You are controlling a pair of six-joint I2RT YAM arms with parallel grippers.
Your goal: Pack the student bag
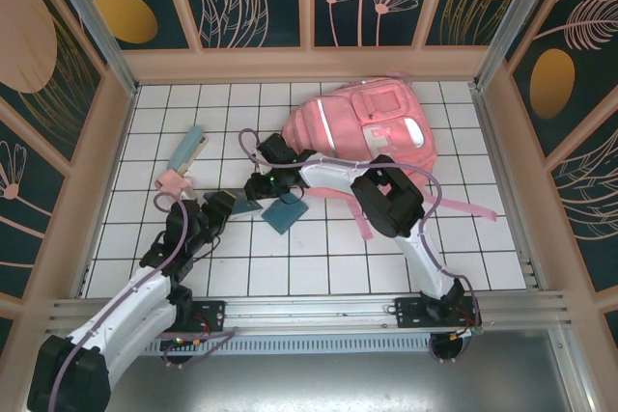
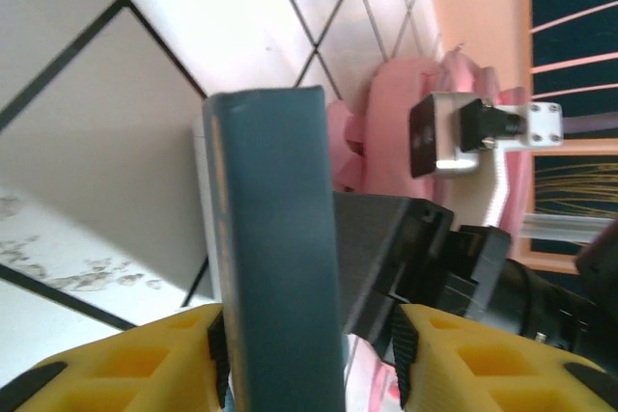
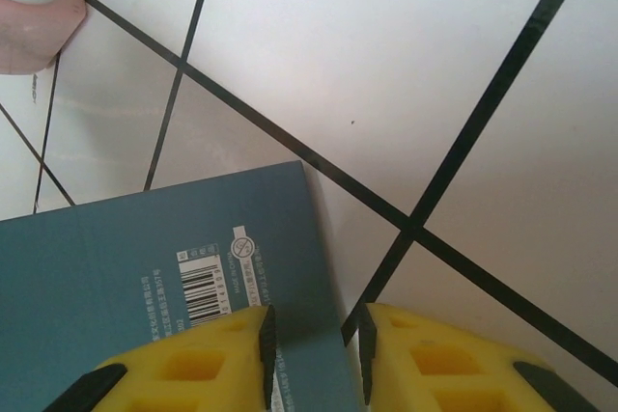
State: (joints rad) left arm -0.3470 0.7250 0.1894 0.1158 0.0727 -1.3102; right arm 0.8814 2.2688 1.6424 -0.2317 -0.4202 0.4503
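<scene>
On the left of the white tiled table, a pale blue case is lying at a slant, and a small pink item is resting just below it. The left gripper is reaching in beside them. In the left wrist view, the left gripper is straddling an upright teal book. One yellow finger is pressing against the book's side, while the other is standing a little off it, so the jaws are apart and not clamped.

Just to the right, the right gripper is pointing down at the tiles, close to the left one. In the right wrist view, the right gripper is showing a gap between its fingers. A barcoded teal cover is running under that gap, and I cannot tell whether it is being gripped. A dark teal book is lying flat on the tiles just right of both grippers.

Farther right and toward the back wall, the pink student bag is lying on the table with its front pockets facing up. Its pink straps are trailing toward the near edge.
</scene>
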